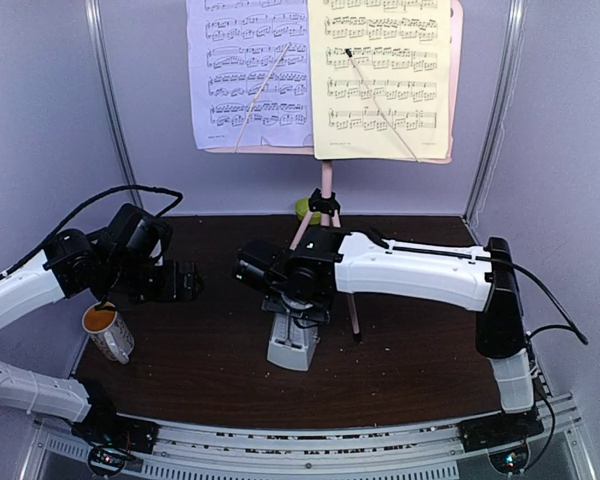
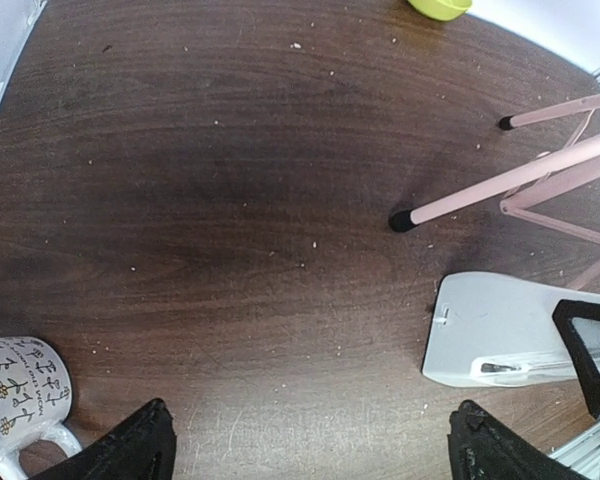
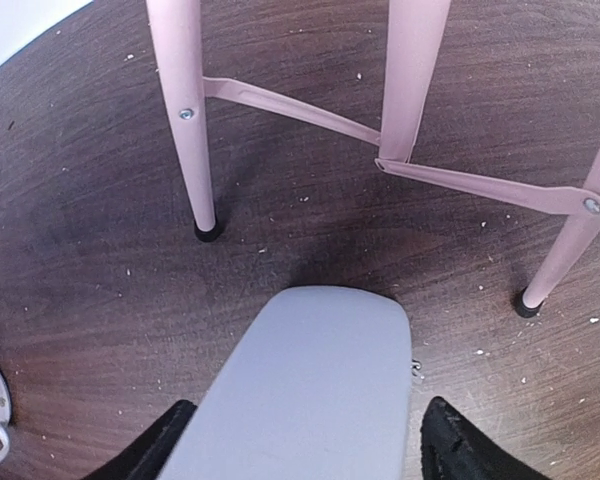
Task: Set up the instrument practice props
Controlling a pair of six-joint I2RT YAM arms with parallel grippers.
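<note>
The pink music stand (image 1: 326, 185) rises at the back centre on its tripod legs (image 3: 185, 120) (image 2: 500, 185). A lavender page (image 1: 248, 75) and a pale-yellow page (image 1: 380, 75) rest side by side on its desk. The grey pyramid metronome (image 1: 295, 342) (image 3: 310, 380) (image 2: 500, 335) stands upright in front of the stand. My right gripper (image 1: 298, 316) (image 3: 310, 450) is over it, open, its fingers on either side of the body with a gap showing at the right finger. At the left, my left gripper (image 1: 185, 282) (image 2: 310, 440) hangs wide open over bare table.
A white mug (image 1: 108, 332) (image 2: 15, 395) with an orange inside sits at the front left, under the left arm. A lime-green bowl (image 1: 302, 208) (image 2: 440, 7) lies behind the stand's pole. Walls close in the table at back and sides.
</note>
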